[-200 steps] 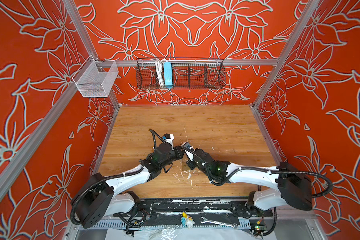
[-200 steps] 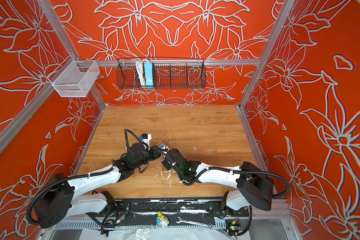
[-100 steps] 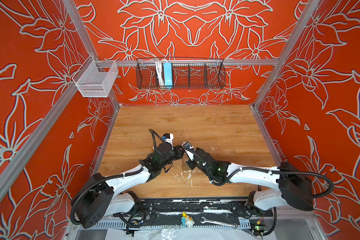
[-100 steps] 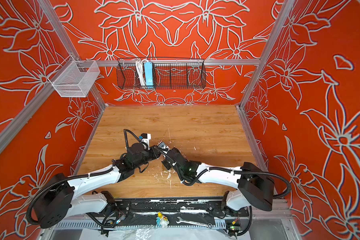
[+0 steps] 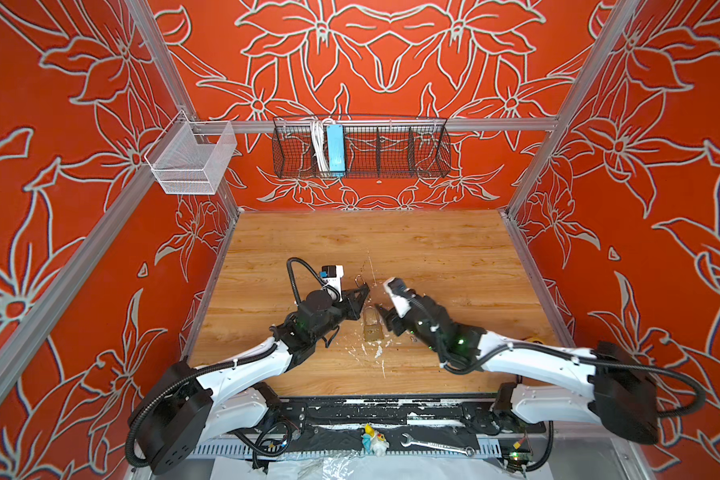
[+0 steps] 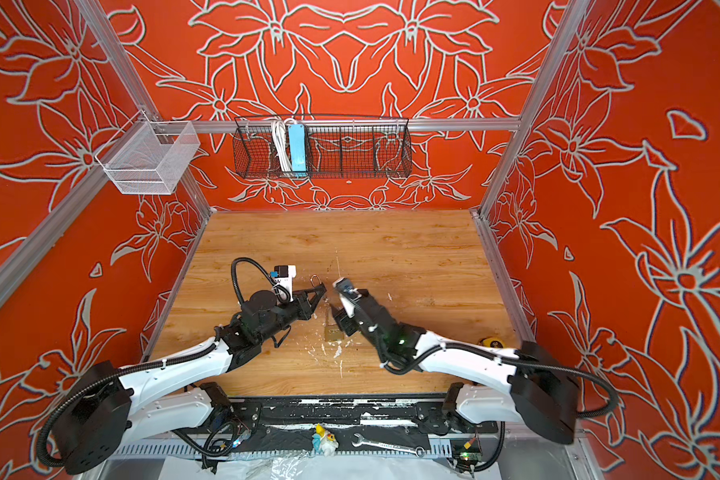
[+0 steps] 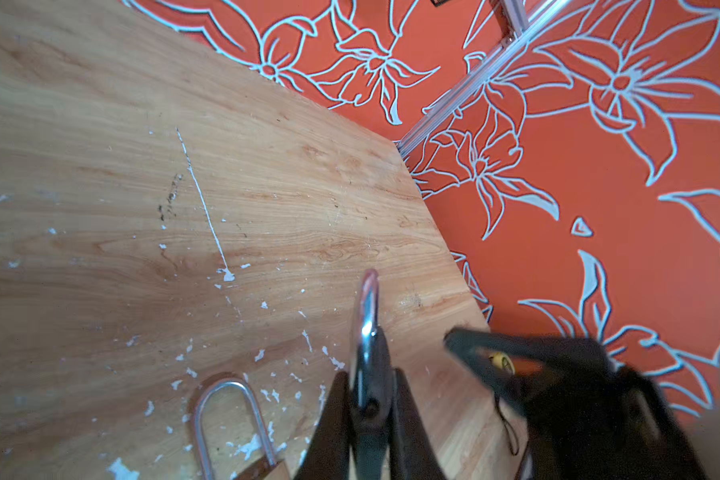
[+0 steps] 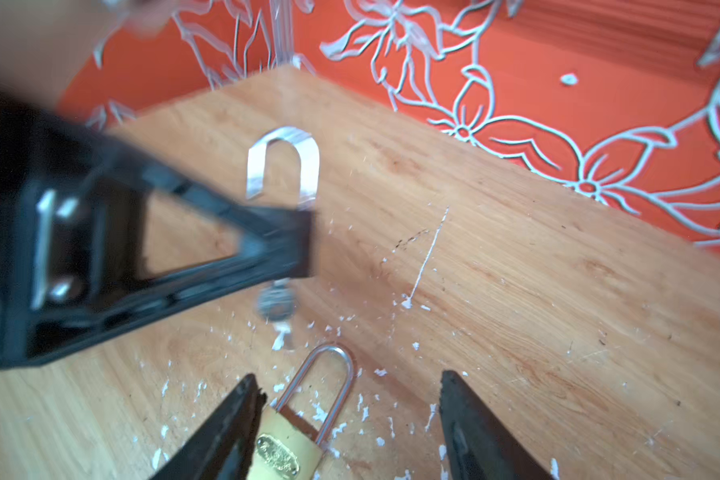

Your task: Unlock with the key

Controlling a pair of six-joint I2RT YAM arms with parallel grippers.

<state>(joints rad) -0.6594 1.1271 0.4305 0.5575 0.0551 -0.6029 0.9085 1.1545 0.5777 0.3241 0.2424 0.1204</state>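
Silver clip (image 7: 367,307) is what my left claw (image 7: 368,378) has clamped, fingers pressed together on it. The key (image 8: 276,302) only dangles loose beneath, blurred, in the air above the table (image 5: 433,249) and apart from the lock. Just to its right the padlock (image 8: 285,451) lies flat, about midway between the table's left and right edges and somewhat nearer the front edge. Its shackle (image 8: 333,346) is closed and points toward the back edge. My right claw (image 8: 348,376) hangs well above the table, to the right of it, with its jaws standing wide apart. Both fingers are well clear of the brass body, and nothing is held. I judge I am at the step of securing the lock, with the key not yet in. The keyhole should sit on the body's end away from the shackle, which I cannot see. Next I would need to close my right claw on the brass body and turn that end toward the key. Since I hold the clip and not the key itself, the blade will swing, so aiming it calls for a slow approach or a fresh grip on the key. As for writing, the body carries an oval stamped badge (image 8: 277,455) whose letters I cannot read. A small yellow thing (image 6: 491,343) near the right edge shows no legible mark.
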